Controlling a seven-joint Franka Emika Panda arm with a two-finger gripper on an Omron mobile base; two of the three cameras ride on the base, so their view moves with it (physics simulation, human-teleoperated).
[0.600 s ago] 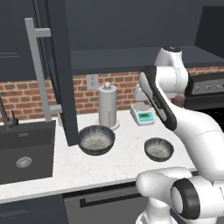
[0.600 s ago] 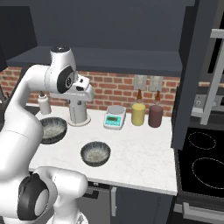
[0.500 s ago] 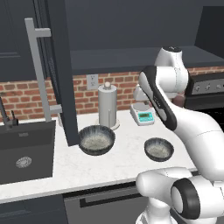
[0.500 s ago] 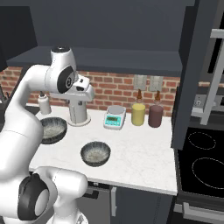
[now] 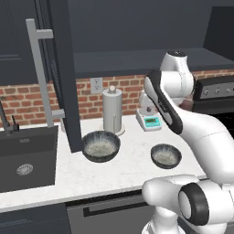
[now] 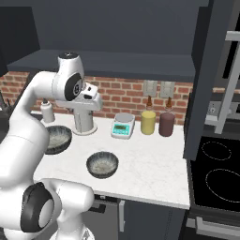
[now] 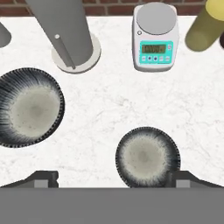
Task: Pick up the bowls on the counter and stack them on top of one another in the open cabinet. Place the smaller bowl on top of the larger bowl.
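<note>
The larger bowl (image 5: 101,145) sits on the white counter (image 5: 132,171) in front of the paper-towel holder (image 5: 112,111). To its right, nearer the front edge, rests the smaller bowl (image 5: 166,155). From above, the hand view has the larger bowl (image 7: 28,107) at left and the smaller bowl (image 7: 146,156) low at right. My gripper (image 7: 113,178) hangs high over the counter, open, with nothing between its fingers; its hand (image 6: 90,96) is level with the paper-towel holder's top. The open cabinet (image 5: 137,59) with its dark shelf is above, its door (image 5: 61,77) swung out at left.
A small scale (image 5: 152,121) stands behind the smaller bowl. A yellow bottle (image 6: 148,121) and a dark red bottle (image 6: 166,123) stand by the brick wall. The black sink (image 5: 23,157) lies at left, the stove (image 6: 218,178) at right. The door's bar handle (image 5: 40,77) juts out.
</note>
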